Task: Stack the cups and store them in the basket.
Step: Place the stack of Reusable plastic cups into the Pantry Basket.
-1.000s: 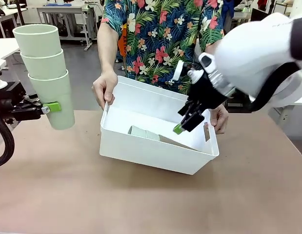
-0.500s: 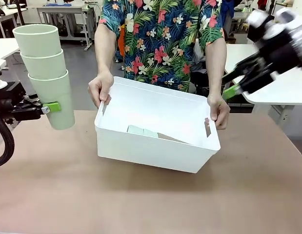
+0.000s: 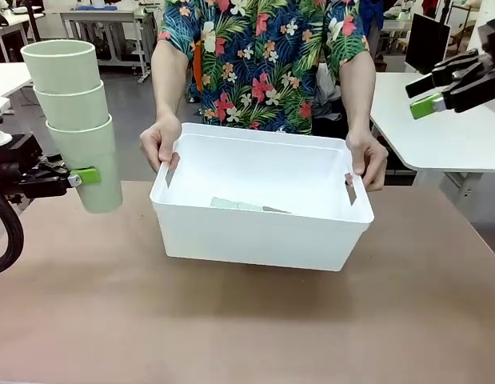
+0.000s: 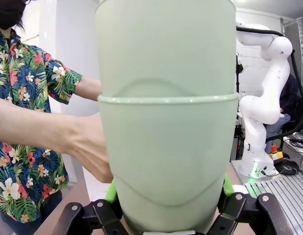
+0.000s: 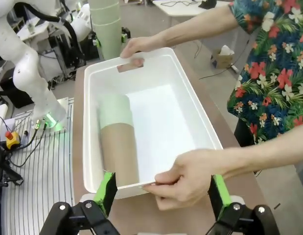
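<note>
My left gripper (image 3: 77,177) is shut on the lowest of three nested mint cups (image 3: 74,120), held upright above the table's left edge. In the left wrist view, that stack (image 4: 166,127) stands between the green pads (image 4: 111,192). The white basket (image 3: 255,236) sits mid-table, and a person's hands (image 3: 161,142) grip both slot handles. Inside it lies a nested stack with a tan cup (image 5: 120,152) outermost and a mint cup (image 5: 114,110) sticking out of it. My right gripper (image 3: 437,90) hangs open and holds nothing, high at the far right. In the right wrist view, the right gripper (image 5: 163,196) looks down on the basket (image 5: 87,122).
The person stands at the far side behind the basket. Brown tabletop (image 3: 247,328) lies bare in front of the basket. A white table (image 3: 447,136) stands behind on the right, under my right gripper. The left arm's base (image 5: 38,98) stands to the left of the basket in the right wrist view.
My right gripper has pulled out of the basket, up and to the right. The person has turned and levelled the basket. The left arm with its cups has not moved.
</note>
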`<control>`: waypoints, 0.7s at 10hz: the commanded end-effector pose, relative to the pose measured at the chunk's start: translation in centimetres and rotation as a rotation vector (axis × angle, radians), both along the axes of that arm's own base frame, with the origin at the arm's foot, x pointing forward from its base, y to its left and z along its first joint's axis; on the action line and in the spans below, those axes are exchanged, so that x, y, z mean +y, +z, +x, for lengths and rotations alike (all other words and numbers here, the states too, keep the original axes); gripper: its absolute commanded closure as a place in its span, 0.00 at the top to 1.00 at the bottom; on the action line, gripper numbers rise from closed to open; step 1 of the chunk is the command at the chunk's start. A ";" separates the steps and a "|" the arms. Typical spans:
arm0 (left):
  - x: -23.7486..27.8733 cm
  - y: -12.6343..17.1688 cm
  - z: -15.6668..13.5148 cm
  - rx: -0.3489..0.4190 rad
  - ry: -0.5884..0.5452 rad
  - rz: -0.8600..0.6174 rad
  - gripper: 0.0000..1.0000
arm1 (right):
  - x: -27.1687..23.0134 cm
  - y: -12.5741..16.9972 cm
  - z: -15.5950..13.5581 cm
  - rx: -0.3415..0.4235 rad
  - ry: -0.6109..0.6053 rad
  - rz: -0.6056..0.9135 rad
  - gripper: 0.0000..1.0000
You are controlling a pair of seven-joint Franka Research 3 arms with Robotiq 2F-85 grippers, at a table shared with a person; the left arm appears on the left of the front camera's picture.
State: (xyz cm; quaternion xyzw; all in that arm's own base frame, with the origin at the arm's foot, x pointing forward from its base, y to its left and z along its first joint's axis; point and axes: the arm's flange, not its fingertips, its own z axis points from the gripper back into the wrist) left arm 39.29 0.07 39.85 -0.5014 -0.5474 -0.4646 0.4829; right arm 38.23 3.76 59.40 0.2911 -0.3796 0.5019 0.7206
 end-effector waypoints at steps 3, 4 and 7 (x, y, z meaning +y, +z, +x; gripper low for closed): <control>-0.1 0.4 -0.2 -0.013 -0.001 -0.005 0.86 | 0.0 0.0 0.0 0.000 0.000 0.000 1.00; -0.1 0.4 -0.2 -0.013 -0.001 -0.005 0.86 | 0.0 0.0 0.0 0.000 0.000 0.000 1.00; -0.1 0.4 -0.2 -0.013 -0.001 -0.005 0.86 | 0.0 0.0 0.0 0.000 0.000 0.000 1.00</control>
